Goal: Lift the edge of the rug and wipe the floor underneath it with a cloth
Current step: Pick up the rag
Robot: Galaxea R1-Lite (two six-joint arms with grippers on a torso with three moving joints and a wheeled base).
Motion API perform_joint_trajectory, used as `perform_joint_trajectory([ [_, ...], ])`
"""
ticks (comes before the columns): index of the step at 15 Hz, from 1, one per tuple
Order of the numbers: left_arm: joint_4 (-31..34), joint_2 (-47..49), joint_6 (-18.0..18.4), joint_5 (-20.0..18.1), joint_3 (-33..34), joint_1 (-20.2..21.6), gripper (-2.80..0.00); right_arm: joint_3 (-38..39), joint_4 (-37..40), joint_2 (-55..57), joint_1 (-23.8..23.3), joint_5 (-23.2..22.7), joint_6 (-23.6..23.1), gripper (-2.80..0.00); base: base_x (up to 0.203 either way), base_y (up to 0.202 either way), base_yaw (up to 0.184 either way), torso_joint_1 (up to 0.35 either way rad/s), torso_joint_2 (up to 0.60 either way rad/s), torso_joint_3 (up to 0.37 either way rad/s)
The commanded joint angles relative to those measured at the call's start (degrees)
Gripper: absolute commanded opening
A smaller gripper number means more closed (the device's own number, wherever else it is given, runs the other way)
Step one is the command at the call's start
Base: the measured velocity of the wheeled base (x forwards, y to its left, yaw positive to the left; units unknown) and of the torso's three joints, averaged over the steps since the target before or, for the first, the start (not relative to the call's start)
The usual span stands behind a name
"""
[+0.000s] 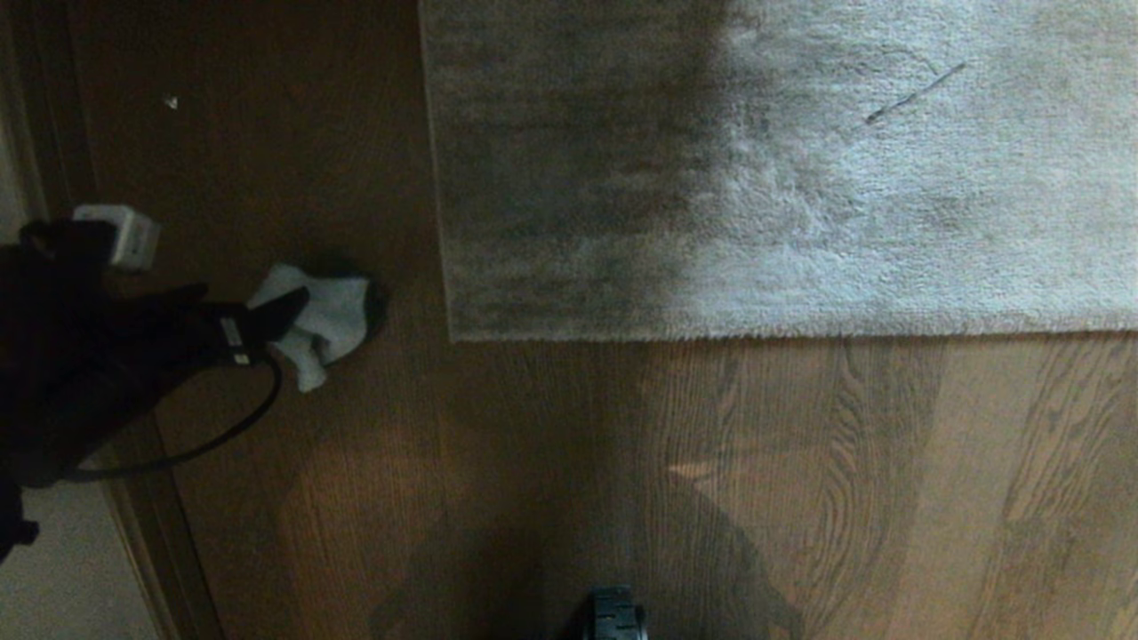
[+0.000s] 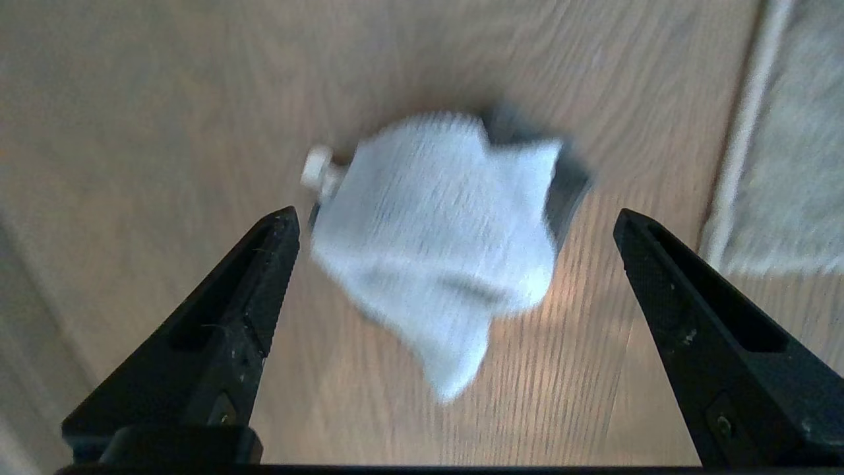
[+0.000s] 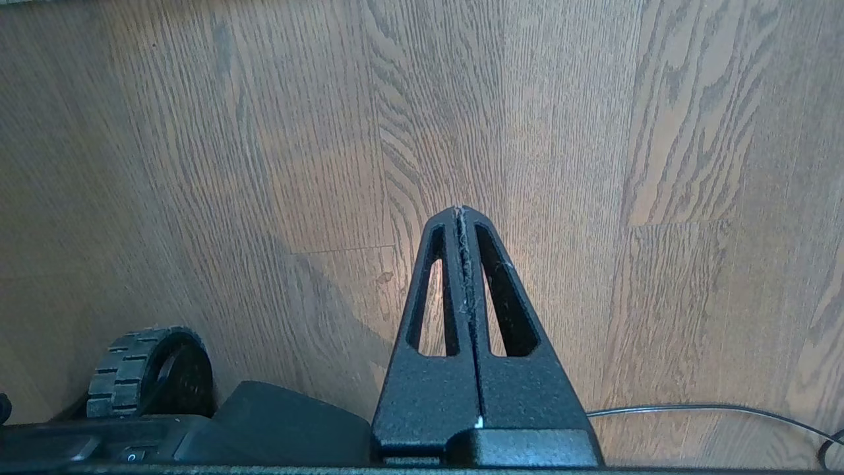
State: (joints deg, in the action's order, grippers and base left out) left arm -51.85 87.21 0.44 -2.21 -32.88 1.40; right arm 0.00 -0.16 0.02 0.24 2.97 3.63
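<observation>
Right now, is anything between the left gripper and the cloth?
Nothing visible. The left gripper is open above the cloth, which lies crumpled on the floor between the fingertips' line. A small white knob and something dark poke out beside the cloth, not over it.

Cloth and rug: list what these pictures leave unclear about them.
- Cloth: blurred in the left wrist view; whether the open left tool touches it cannot be told.
- A dark thing and a small white knob beside the cloth: partly under it, unidentifiable.
- Cloth in the head view: its near side hidden by the left arm.
- Rug: cut off by the head view's top and right edges; its underside hidden.
</observation>
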Motion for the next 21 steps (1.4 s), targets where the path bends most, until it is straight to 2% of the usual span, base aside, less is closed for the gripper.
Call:
perform_joint_trajectory([
  [1, -2.44, 3.32, 0.2, 0.01, -0.01, -0.34, 0.0, 0.0, -0.02, -0.02, 0.02, 0.01, 0.06, -2.8, 0.0, 0.0, 0.0, 0.0, 0.0, 0.0],
  [7, -9.44, 9.26, 1.36, 0.18, 0.01, -0.09, 0.0, 0.0, -0.02, -0.02, 0.02, 0.01, 0.06, -2.8, 0.0, 0.0, 0.0, 0.0, 0.0, 0.0],
  [12, -10.75, 12.97, 1.67, 0.36, 0.06, 0.0, 0.0, 0.0, -0.02, -0.02, 0.02, 0.01, 0.01, -2.8, 0.0, 0.0, 0.0, 0.0, 0.0, 0.0],
  [16, -16.22, 16.99, 1.41, 0.36, 0.19, 0.01, 0.0, 0.0, -0.02, -0.02, 0.02, 0.01, 0.05, -2.8, 0.0, 0.0, 0.0, 0.0, 0.0, 0.0],
  [21, -16.62, 18.25, 1.67, 0.36, 0.45, -0.17, 0.0, 0.0, -0.02, -0.02, 0.02, 0.01, -0.03, -2.8, 0.0, 0.0, 0.0, 0.0, 0.0, 0.0],
])
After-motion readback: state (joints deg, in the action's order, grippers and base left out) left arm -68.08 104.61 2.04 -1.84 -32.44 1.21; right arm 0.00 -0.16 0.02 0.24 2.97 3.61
